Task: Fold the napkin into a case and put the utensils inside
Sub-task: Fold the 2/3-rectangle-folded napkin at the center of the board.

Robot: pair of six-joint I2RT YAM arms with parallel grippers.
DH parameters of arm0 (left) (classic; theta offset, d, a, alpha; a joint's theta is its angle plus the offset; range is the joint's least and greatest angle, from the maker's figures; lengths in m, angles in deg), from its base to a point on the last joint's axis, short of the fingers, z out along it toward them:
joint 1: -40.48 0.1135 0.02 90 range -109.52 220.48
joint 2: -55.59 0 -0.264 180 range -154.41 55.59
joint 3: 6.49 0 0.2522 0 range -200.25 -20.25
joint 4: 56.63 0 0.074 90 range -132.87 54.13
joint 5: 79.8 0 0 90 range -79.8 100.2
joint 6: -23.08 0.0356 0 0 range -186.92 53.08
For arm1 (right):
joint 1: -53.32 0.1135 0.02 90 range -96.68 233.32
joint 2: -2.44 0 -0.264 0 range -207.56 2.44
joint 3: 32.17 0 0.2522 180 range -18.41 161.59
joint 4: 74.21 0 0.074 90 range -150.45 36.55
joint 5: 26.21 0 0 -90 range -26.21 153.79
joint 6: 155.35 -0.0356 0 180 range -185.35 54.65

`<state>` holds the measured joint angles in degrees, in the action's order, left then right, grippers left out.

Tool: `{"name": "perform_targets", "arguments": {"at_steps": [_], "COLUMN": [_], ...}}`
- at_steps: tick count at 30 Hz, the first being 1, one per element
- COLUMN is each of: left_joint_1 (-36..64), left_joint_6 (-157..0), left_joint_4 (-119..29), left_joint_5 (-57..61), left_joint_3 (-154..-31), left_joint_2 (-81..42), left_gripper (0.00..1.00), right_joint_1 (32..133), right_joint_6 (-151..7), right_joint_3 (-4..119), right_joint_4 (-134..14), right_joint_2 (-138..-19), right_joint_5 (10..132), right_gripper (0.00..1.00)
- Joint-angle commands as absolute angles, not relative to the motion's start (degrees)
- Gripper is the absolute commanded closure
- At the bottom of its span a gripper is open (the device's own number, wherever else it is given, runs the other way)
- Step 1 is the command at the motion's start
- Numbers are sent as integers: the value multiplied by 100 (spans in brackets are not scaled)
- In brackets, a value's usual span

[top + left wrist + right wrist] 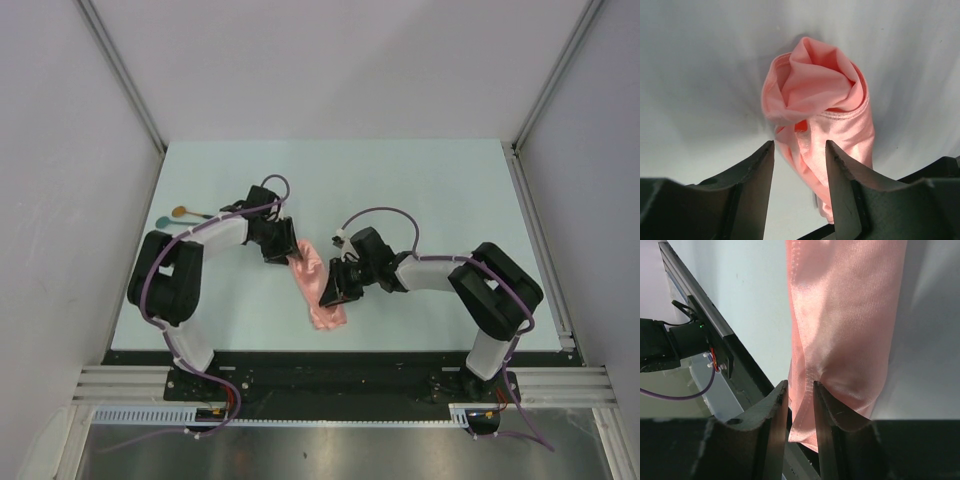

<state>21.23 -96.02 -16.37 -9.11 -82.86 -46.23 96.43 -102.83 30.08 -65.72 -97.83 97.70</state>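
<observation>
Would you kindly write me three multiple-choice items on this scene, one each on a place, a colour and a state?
1. The spoons lie: A by the table's left edge; B by its right edge; C by its near edge.
2. The napkin is: A teal; B salmon-pink; C white.
3. The right tool is: A wide open; B part open at the napkin; C holding a spoon.
Key: 1 A, they lie far left in the top view; 2 B, every view shows pink cloth; 3 B, its jaws stand a little apart at the cloth.

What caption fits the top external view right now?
The left gripper and right gripper flank a bunched salmon-pink napkin; two small spoons lie aside at far left.
</observation>
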Motion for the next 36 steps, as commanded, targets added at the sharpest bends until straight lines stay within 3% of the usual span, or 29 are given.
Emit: {"name": "perform_targets", "arguments": {"at_steps": [1,9,16,20,36], "left_joint_1": [2123,2123,2123,2079,1789], "left_joint_6": [-9425,-9574,-9820,-9952,-10076], "left_joint_4": [-1501,-1773,-2011,-2143,-2178], "left_joint_5": [-439,-790,-1221,-1449,-1547], "left_joint_3": [-8371,-8502,-8818,-8950,-9714], "left_joint_2": [-4144,-4645,-4900,-4848,-5594], "left_gripper": [49,59,89,99,100], "right_joint_1": [9595,9603,9594,9594,9428], "right_joint_6": [-10280,-10297,-10332,-10367,-10342], "right_joint_3": [2984,2966,2826,2712,2887], "right_joint_4": [-6853,-6897,-6985,-7064,-7100], "right_joint_2": [-9837,-9872,-9907,-9889,-9907], "right_joint_5": [9895,9904,9904,9895,9895], "right_gripper": [69,69,70,70,70]}}
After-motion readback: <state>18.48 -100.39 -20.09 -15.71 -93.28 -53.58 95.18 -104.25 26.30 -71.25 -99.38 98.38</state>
